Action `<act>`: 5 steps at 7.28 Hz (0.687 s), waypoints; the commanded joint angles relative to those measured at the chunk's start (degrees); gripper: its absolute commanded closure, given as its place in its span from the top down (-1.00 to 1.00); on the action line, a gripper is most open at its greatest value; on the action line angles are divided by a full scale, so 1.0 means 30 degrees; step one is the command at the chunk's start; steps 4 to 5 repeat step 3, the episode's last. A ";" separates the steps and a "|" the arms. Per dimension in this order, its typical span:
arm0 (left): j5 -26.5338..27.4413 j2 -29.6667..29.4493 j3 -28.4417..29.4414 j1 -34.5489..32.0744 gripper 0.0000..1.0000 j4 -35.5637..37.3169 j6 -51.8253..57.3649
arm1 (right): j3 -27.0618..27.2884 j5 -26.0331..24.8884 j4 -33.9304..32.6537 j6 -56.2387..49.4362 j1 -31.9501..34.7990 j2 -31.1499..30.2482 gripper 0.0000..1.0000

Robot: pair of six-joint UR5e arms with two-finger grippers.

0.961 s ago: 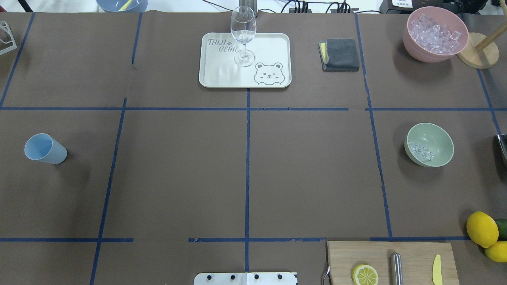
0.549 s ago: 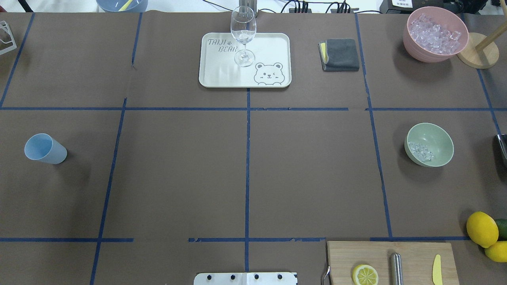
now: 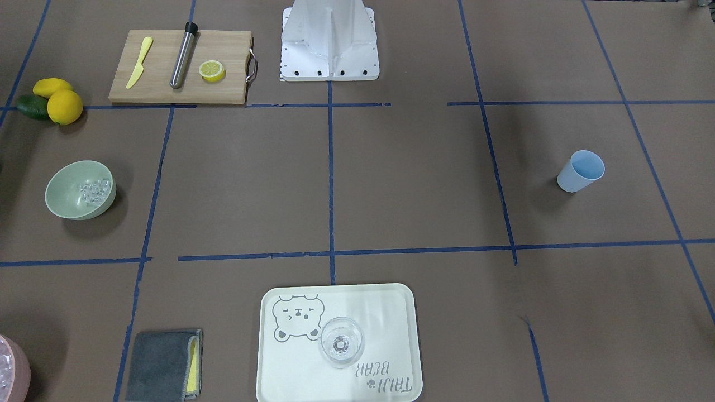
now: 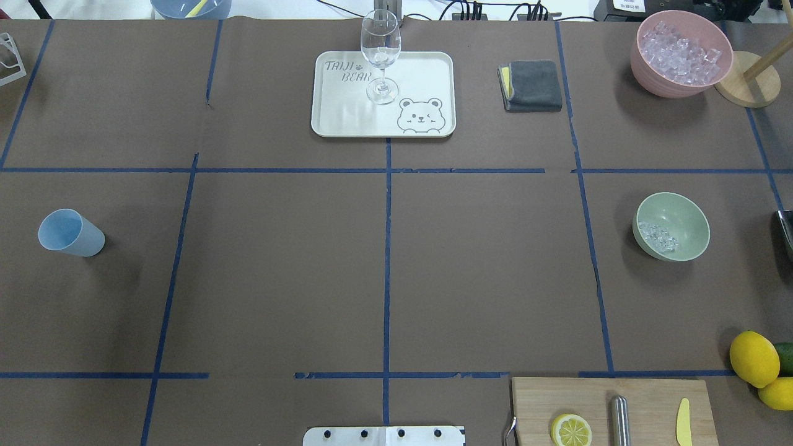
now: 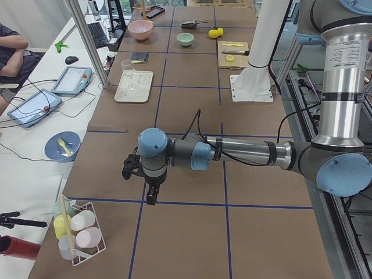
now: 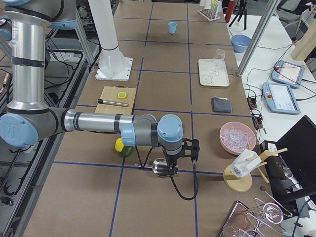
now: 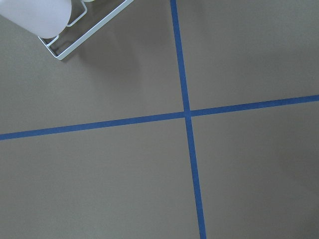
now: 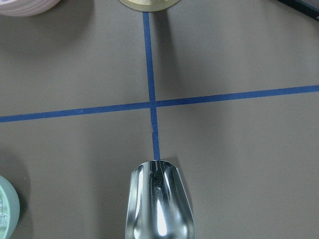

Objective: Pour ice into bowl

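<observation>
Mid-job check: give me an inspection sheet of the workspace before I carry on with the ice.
Surface: brown table cover with a blue tape grid.
Job's things: ice lies in the green bowl; blue cup upright, no ice seen inside.
Clutter: wine glass on tray; grey cloth; pink bowl of clear pieces; cutting board with lemon half; metal scoop.
Grippers: left gripper and right gripper point down over opposite table ends, the right one above the scoop; both are open.
Cables: black cable hangs looped below the right wrist.
Surroundings: person seated at a side desk with tablets.
</observation>
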 commanded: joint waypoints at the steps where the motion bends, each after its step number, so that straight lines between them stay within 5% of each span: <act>1: 0.0000 -0.0002 0.0001 0.0000 1.00 -0.0006 0.0000 | 0.0000 0.0029 -0.0029 -0.0001 -0.0015 0.0007 1.00; 5: 0.0000 -0.0002 -0.0057 0.0000 1.00 -0.0006 0.0000 | 0.0000 0.0001 0.0000 -0.0001 -0.0015 -0.0023 1.00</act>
